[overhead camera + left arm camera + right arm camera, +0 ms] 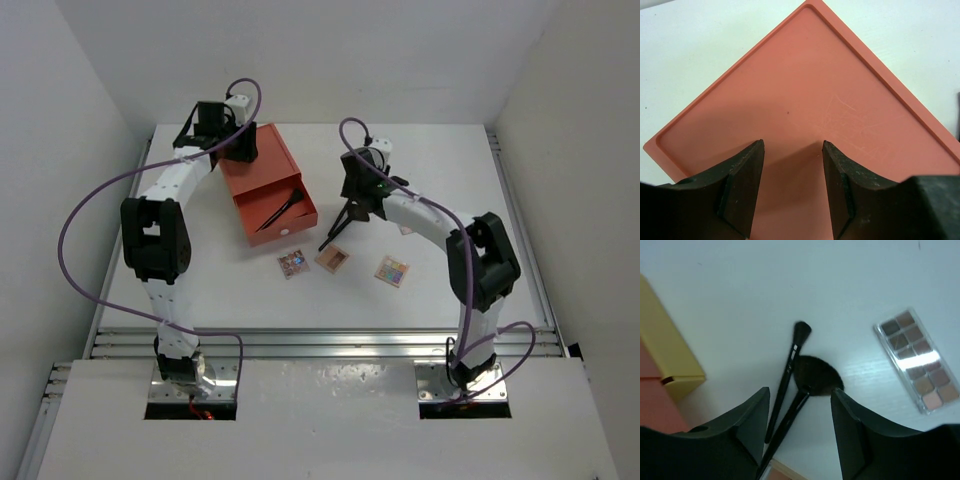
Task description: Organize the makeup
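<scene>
My left gripper (238, 147) is open and empty, hovering over the top of the orange drawer box (258, 165); in the left wrist view the gripper (792, 146) has only the orange lid (810, 95) beneath it. My right gripper (352, 207) is open above two black makeup brushes (338, 231). In the right wrist view the gripper (800, 392) straddles a fan brush (816, 380) and a thin brush (790, 362) lying on the table. A long palette (916, 360) lies to the right. Three small palettes (293, 263), (332, 259), (392, 270) lie nearer the front.
The box's drawer (278, 215) is pulled out toward the front and holds one black brush (283, 210). Its yellow side (665, 352) shows at the left of the right wrist view. White walls enclose the white table (440, 160).
</scene>
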{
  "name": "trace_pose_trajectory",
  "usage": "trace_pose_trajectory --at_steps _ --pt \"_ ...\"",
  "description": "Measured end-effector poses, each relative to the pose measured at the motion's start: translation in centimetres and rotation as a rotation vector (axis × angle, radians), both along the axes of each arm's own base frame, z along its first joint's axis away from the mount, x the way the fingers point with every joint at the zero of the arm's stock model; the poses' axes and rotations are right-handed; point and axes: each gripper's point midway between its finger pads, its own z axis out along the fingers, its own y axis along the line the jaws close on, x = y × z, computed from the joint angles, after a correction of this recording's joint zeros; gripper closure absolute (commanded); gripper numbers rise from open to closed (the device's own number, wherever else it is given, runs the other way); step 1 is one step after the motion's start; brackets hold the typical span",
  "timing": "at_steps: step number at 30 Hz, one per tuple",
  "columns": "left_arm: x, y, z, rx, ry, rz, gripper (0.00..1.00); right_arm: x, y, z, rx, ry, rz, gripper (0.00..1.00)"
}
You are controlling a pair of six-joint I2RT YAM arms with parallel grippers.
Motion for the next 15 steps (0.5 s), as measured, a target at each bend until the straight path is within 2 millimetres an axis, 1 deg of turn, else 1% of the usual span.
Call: trace_pose_trajectory --at_steps 3,6,8,11,15 --pt "0.1 0.0 0.0 0.000 -0.003 0.000 0.44 -0.8 -1.4 -3.6 0.054 0.110 -0.115 0.49" --pt "0.1 0.0 0.0 0.000 -0.004 0.000 0.44 -1.5 -1.9 -7.2 0.088 0.211 -0.173 0.49" --pt "0.1 0.0 0.0 0.000 -0.003 0.000 0.44 -1.8 -2.0 -8.8 0.094 0.264 -0.185 0.49" --pt "0.1 0.0 0.0 0.000 -0.004 0.001 0.44 -1.8 -1.4 -10.1 0.110 0.312 -0.183 0.49" --pt "0.2 0.0 0.0 0.000 -0.005 0.001 0.44 -2.0 -0.6 -10.4 0.144 0.338 -0.179 0.49"
